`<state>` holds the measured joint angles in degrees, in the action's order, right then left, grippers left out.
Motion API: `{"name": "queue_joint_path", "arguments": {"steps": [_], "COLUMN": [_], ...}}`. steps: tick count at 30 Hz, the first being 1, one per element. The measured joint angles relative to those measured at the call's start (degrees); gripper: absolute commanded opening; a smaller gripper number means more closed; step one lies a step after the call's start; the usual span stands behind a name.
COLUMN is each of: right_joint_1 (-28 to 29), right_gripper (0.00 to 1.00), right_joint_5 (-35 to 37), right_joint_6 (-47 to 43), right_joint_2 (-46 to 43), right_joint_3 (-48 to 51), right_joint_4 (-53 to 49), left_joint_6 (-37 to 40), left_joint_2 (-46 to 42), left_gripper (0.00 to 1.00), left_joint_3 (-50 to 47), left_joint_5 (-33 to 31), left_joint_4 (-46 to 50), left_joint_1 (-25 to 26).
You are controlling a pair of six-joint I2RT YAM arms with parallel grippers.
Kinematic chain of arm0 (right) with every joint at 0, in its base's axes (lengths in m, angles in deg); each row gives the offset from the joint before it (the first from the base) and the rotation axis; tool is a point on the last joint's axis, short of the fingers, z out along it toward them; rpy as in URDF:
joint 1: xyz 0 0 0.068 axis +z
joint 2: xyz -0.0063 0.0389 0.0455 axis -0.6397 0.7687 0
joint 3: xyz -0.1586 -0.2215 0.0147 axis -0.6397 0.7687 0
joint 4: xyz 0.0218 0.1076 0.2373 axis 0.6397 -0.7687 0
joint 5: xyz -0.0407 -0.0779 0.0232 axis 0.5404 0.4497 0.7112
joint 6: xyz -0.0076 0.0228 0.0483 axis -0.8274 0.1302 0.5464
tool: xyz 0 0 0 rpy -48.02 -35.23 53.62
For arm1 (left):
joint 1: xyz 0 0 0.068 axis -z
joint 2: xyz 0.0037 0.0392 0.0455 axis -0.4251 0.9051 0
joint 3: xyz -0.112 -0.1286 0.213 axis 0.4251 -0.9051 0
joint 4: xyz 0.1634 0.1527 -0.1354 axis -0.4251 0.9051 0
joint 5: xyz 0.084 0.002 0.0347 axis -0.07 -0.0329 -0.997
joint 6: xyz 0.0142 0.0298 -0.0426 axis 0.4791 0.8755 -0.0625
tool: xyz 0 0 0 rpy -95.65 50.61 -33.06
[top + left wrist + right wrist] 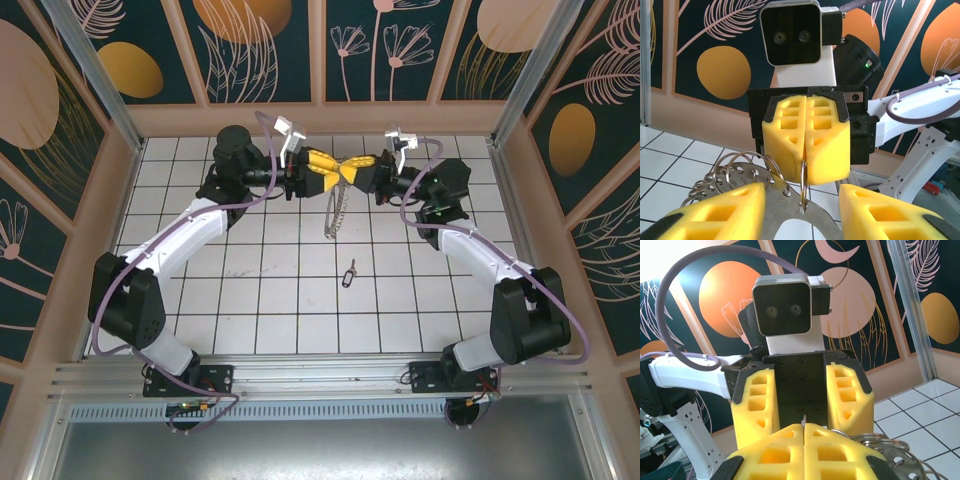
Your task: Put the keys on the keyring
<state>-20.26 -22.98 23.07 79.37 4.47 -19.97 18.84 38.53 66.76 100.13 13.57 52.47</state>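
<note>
near the middle of the bench (250, 320): the key (348, 274), small and dark, lies flat on a white tile, alone, with no gripper near it.
key to keyring: well apart; the key lies closer to the near edge, a little right of the hanging strand's lower end.
keyring (334, 205): over the far middle of the bench, caught up between the two grippers, a fringed strand drooping from them toward the tiles; whether its lower end touches the bench i cannot tell.
right gripper (805, 170): yellow pads pressed together, a thin wire of the keyring nipped edge-on between them.
left gripper (338, 172): meets the right one tip to tip; its pads stand partly apart, with flat metal of the keyring across the gap; whether they press on it i cannot tell.
loops: in the left wrist view, several rings and perforated pieces bunch just left of the nipped wire.
</note>
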Motion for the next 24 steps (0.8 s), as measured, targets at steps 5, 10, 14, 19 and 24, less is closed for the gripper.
{"name": "queue_joint_path", "arguments": {"steps": [5, 10, 14, 19, 24], "right_joint_1": [0.0, 0.0, 0.0, 0.0, 0.0], "right_gripper": [0.00, 0.00, 0.00, 0.00, 0.00], "right_joint_5": [0.0, 0.0, 0.0, 0.2, 0.4], "right_joint_6": [-0.6, -1.5, -1.7, -2.4, -2.8], "right_joint_2": [0.0, 0.0, 0.0, 0.0, 0.0], "right_joint_3": [0.0, 0.0, 0.0, 0.0, 0.0], "right_joint_4": [-0.6, -1.3, -2.0, -2.6, -2.6], "left_joint_6": [-0.9, -1.1, -1.4, -1.5, -1.5], "left_joint_2": [0.5, 0.5, 0.5, 0.5, 0.5], "left_gripper": [0.37, 0.33, 0.24, 0.26, 0.36], "left_joint_3": [0.2, 0.3, 0.3, 0.3, 0.3], "left_joint_5": [0.0, 0.0, 0.0, 0.0, 0.0], "left_joint_4": [-1.7, -2.4, -2.7, -2.8, -2.8], "left_joint_1": [0.0, 0.0, 0.0, 0.0, 0.0]}}
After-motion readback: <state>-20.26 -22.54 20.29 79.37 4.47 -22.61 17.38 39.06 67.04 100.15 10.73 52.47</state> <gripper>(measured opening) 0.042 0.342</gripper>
